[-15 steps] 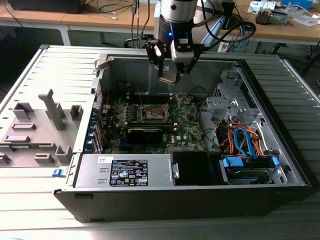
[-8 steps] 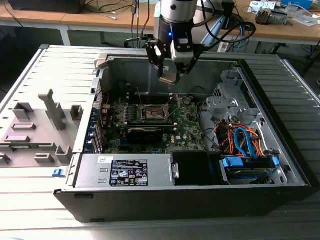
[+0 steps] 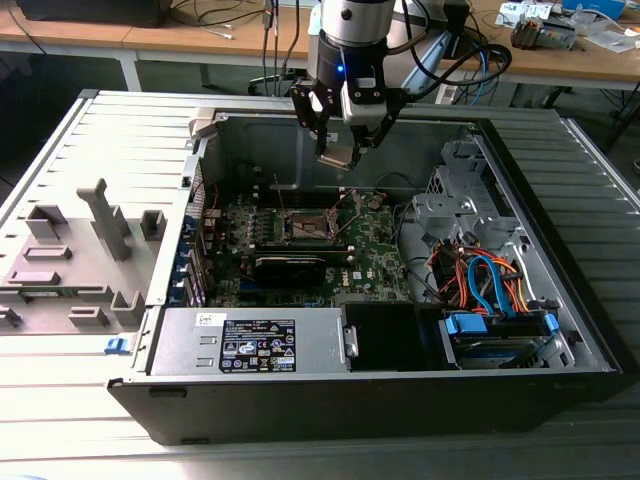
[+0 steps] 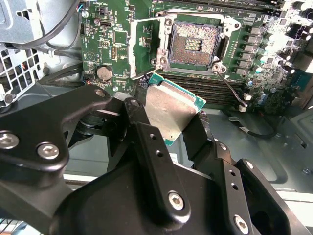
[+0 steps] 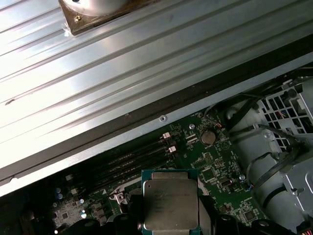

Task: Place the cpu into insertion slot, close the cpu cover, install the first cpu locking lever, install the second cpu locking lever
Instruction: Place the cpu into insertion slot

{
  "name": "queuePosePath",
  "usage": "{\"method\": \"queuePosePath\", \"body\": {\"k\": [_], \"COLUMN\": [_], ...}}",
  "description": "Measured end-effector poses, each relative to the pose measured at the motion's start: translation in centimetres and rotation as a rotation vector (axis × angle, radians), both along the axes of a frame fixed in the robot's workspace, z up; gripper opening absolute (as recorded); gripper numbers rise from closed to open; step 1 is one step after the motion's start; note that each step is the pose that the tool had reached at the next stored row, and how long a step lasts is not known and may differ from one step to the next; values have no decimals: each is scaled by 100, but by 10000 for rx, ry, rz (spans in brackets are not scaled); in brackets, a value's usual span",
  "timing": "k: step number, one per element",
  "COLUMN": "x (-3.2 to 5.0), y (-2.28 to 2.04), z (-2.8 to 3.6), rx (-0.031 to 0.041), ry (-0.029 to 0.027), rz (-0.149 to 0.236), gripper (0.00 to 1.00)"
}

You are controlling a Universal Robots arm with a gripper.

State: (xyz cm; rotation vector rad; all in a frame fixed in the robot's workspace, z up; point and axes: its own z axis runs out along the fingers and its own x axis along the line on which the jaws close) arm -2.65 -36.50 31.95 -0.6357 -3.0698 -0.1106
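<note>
You are holding the gripper [image 3: 338, 150] and its cpu [image 4: 168, 115] in open air; below it, the insertion slot [image 4: 194, 45] is lying uncovered, memory slots [image 4: 195, 83] crowding alongside.

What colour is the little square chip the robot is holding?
The cpu has a silver-grey top and green edge, best seen in the first wrist view.

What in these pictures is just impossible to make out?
1. The small square silver-topped chip: in the second wrist view the black jaws cover two of its sides, and its underside faces away.
2. Same chip, first wrist view: one edge is lost at the picture's border.
3. The square silver-rimmed socket, exterior view: too small to show its pins.
</note>
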Motion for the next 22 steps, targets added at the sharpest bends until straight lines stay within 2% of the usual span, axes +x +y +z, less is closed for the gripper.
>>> {"method": "queuePosePath", "body": {"k": [22], "x": [0], "y": [0], "z": [-7], "rx": [0], "ry": [-1], "rz": [-115], "gripper": [55]}}
